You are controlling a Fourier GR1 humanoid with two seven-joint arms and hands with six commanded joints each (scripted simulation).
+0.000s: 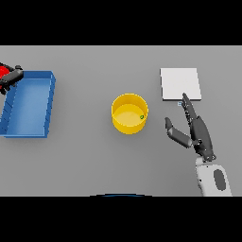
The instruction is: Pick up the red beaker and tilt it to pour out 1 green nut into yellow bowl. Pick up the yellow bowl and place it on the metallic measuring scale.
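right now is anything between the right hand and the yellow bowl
No. In the head view only bare grey table lies between the open right hand and the yellow bowl. The scale sits beyond the fingertips, off that line.

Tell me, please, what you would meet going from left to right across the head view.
Left hand shut on the red beaker → blue tray → yellow bowl holding a green nut → right hand, open, just below the metallic measuring scale.
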